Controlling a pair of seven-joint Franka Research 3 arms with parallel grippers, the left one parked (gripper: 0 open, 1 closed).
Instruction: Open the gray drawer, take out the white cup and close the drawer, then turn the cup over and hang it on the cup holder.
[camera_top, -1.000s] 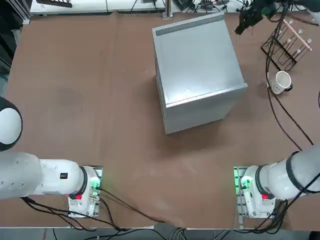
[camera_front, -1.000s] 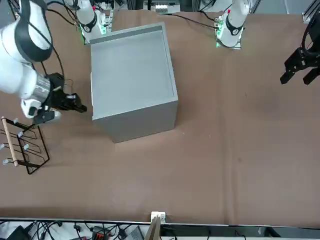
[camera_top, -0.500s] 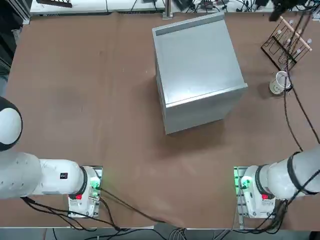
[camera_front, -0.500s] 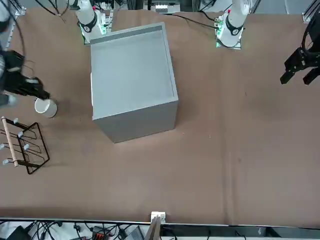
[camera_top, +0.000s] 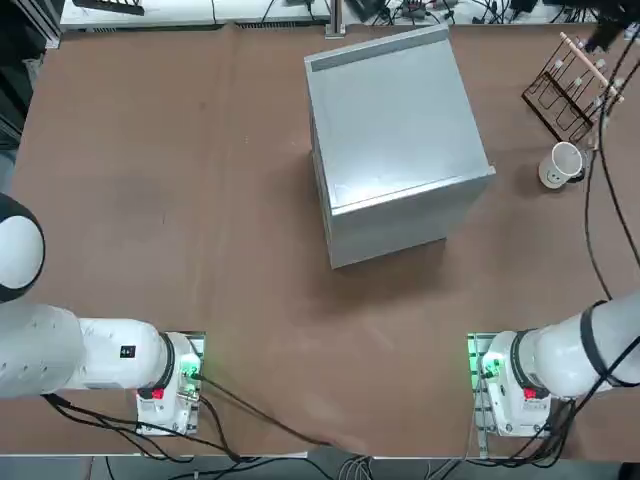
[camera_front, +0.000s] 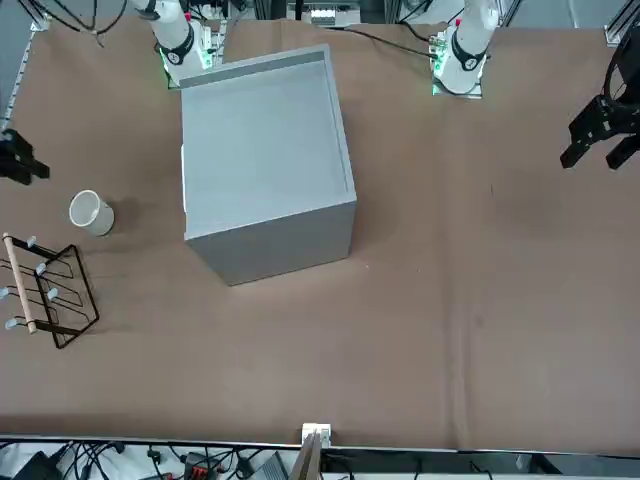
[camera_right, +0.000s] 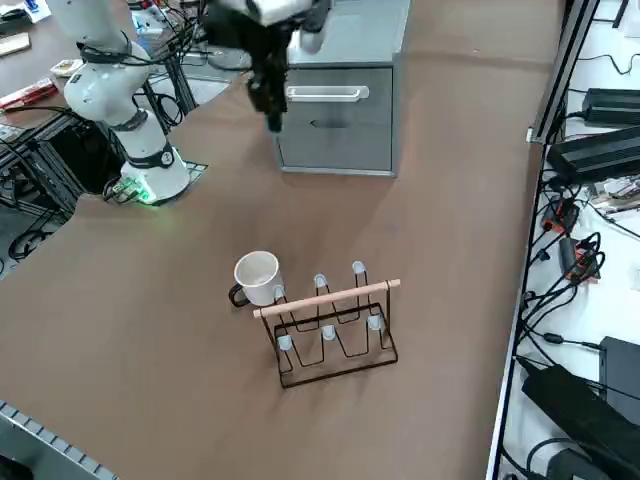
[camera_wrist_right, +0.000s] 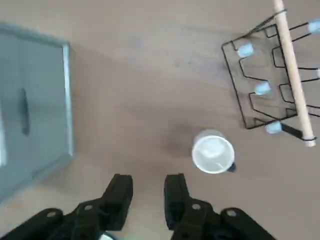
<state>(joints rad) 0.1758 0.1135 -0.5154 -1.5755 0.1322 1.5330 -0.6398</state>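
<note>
One step pending: flipping white cup (camera_wrist_right: 213, 153), standing mouth-up beside cup holder (camera_wrist_right: 272, 75). Right gripper (camera_wrist_right: 148, 187) is hovering empty, jaws parted; regrasping at rim is looking best.

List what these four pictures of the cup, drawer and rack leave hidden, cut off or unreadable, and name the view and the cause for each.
- The gray drawer: its inside is hidden in the right side view because it sits closed.
- The white cup: the mark on its side is too small to read in the top view.
- The cup holder: top view, a dark cable crosses it.
- The right gripper: top and front views cut it at the edge; its jaws, apart and empty, show only in the wrist view.
</note>
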